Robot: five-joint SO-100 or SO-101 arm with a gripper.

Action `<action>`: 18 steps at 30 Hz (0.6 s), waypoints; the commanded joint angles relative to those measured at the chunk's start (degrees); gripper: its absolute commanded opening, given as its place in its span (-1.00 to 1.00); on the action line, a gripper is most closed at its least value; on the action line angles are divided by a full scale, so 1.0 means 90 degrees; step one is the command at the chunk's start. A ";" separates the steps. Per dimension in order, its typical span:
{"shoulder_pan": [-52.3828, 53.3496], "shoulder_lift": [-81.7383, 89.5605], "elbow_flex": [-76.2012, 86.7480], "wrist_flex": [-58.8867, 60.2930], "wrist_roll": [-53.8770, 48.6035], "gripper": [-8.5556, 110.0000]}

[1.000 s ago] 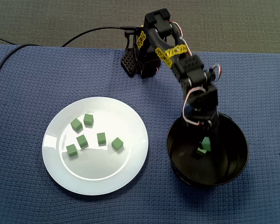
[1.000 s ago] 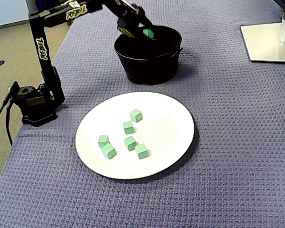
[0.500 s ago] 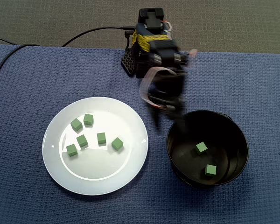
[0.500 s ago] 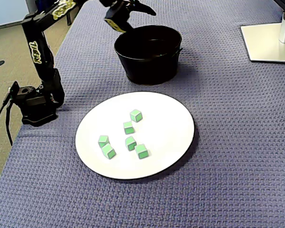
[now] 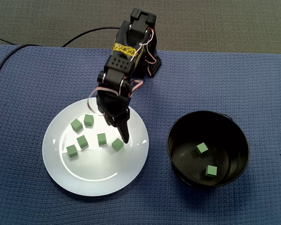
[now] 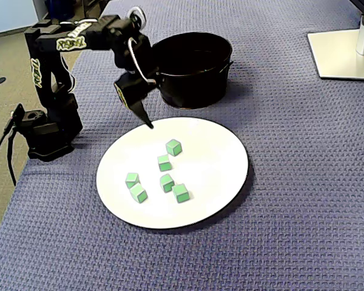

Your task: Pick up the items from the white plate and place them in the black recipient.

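Several small green cubes (image 5: 101, 138) (image 6: 164, 162) lie on the white plate (image 5: 61, 171) (image 6: 224, 163). The black bowl (image 5: 178, 129) (image 6: 188, 85) stands beside the plate, and two green cubes (image 5: 202, 148) rest in it; in the fixed view from the side its inside is hidden. My gripper (image 5: 124, 137) (image 6: 148, 123) hangs over the plate, pointing down, its tip just above the nearest cube (image 5: 117, 144). Its fingers taper to a single point in both fixed views, with nothing between them.
A blue woven cloth (image 5: 28, 79) covers the table. The arm's base (image 6: 45, 130) stands at the cloth's edge, with a black cable (image 5: 18, 47) trailing off. A white stand foot (image 6: 343, 54) sits at the far right corner.
The arm let a cube fall into the bowl, then swung from above the bowl across to the plate. The fingers that stood apart half a second ago have come together.
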 commanded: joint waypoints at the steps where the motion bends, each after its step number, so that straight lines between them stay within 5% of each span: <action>1: 0.0127 -0.0117 0.0234 -0.0439 -0.0586 -0.34; 18: -0.0078 -0.0723 0.1006 -0.1855 -0.1064 -0.38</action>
